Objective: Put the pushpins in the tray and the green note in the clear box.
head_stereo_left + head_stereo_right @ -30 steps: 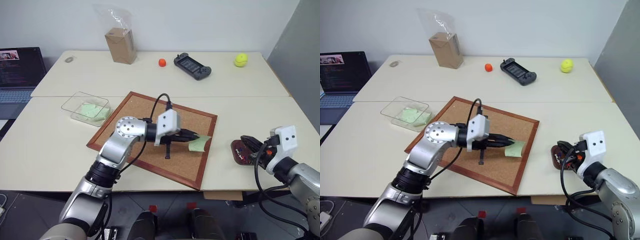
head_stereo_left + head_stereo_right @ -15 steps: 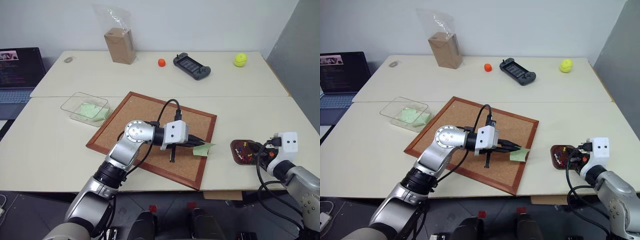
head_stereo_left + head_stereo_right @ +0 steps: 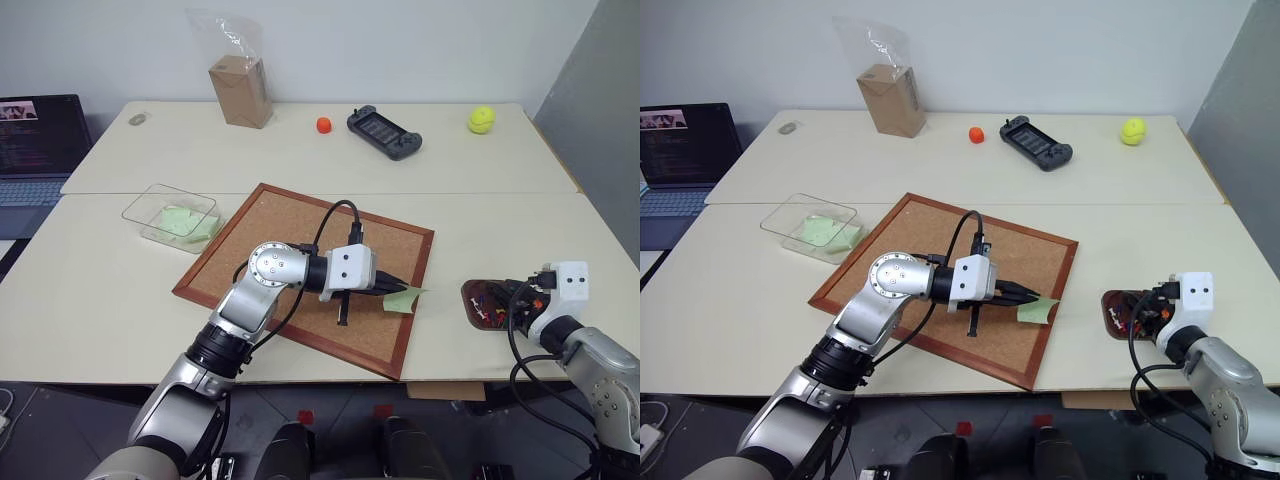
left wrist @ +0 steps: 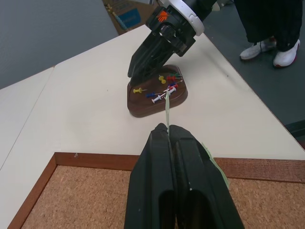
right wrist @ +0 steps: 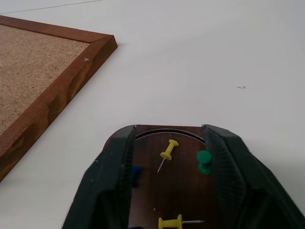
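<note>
Two grippers at work near the table's front edge. Right gripper (image 5: 167, 191) hangs just over the tray (image 3: 478, 303), fingers spread apart with nothing between them; the tray sits on the table to the right of the corkboard (image 3: 300, 270). Pushpins (image 4: 159, 90) lie loose in the tray: yellow, green, red, blue and white heads visible. Left gripper (image 4: 167, 131) reaches across the corkboard toward its right edge, fingers pressed together on the green note (image 3: 404, 297), pinching it by one side; the note sticks out past the fingertips over the board's right frame, lifted off the cork. Further back on the left, the clear box (image 3: 170, 215) stands on the table just beside the corkboard's left corner, pale green paper already inside. At the far side: laptop (image 3: 38, 135) on the left, brown carton in a clear bag (image 3: 240, 85), small orange object (image 3: 324, 125), black handheld console (image 3: 384, 132), yellow-green ball (image 3: 481, 119).
</note>
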{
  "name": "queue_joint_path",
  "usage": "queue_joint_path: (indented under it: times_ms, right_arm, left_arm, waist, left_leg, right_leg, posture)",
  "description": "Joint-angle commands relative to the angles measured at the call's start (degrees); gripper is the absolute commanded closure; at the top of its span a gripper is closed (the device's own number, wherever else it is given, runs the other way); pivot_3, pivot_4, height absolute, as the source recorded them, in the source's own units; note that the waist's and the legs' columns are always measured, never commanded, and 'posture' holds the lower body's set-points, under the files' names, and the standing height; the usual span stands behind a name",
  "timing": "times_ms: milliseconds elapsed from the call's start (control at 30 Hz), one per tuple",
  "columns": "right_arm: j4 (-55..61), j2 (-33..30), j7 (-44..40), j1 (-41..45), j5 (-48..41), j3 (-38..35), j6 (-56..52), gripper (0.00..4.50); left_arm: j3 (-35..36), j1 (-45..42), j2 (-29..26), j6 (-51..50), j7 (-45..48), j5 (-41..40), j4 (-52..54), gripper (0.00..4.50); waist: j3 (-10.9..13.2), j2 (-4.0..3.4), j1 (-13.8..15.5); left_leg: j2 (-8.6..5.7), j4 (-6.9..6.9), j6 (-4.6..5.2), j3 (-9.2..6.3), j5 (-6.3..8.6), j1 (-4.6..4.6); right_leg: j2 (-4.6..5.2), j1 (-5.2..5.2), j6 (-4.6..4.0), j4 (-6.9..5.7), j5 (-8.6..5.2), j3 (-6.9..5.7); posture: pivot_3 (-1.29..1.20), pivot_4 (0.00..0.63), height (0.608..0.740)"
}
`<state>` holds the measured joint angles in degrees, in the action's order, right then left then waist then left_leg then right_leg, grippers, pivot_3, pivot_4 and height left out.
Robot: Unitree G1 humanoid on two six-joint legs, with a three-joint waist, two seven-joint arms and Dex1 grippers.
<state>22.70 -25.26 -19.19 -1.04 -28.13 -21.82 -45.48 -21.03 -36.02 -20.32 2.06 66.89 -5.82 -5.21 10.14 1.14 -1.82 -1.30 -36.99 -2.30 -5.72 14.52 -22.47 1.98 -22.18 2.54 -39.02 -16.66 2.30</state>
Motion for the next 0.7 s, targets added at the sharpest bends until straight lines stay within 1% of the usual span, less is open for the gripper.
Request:
queue_joint_path:
  times_ms: [33,333,700]
  right_arm:
    - [1.1,-0.4,-0.3,-0.7,-0.2,-0.9,1.5,1.99]
    - [2.0,1.1,0.2,-0.5,-5.5,-3.1,-1.3,1.99]
    - [-1.1,-0.6,-0.1,-1.6,0.3,1.6,3.3,1.99]
  left_arm:
    - [-0.1,0.0,-0.1,1.5,-0.2,0.2,0.4,4.50]
    - [-0.1,-0.6,0.1,1.8,-0.1,0.4,0.0,4.50]
    - [0.0,-1.2,0.1,2.3,-0.1,0.9,-1.2,4.50]
  waist:
    - [0.0,0.00,0.0]
    - [0.0,0.00,0.0]
    - [0.0,0.00,0.0]
  left_leg:
    - [0.00,0.00,0.00,-0.01,0.00,0.00]
    - [0.01,0.00,0.00,-0.01,0.00,0.00]
    - [0.00,0.00,0.00,0.01,0.00,0.01]
  right_leg:
    - [0.00,0.00,0.00,0.00,0.00,-0.01]
    - [0.00,0.00,0.00,0.00,0.00,0.00]
    - [0.00,0.00,0.00,-0.01,0.00,0.00]
  posture:
    - [0.00,0.150,0.740]
    - [0.00,0.150,0.740]
    - [0.00,0.150,0.740]
